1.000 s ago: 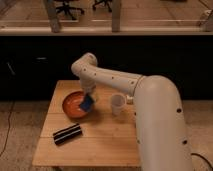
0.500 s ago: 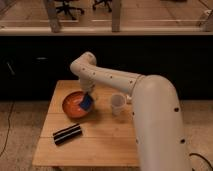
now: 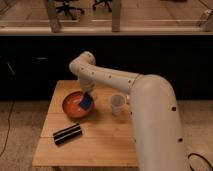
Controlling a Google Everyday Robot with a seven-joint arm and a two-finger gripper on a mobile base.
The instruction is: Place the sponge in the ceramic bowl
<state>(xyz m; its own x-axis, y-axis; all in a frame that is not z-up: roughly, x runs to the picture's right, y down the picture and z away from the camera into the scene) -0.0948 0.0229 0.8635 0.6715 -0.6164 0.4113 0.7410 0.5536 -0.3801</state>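
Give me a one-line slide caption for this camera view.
Robot hand grips the blue sponge over the orange ceramic bowl on a wooden table, clear cup and black bar nearby.

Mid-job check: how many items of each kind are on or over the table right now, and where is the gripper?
Orange-red bowl: 1
Blue sponge: 1
Clear cup: 1
Black striped bar: 1
Total: 4
The gripper is over the right side of the bowl, jaws shut on the sponge.
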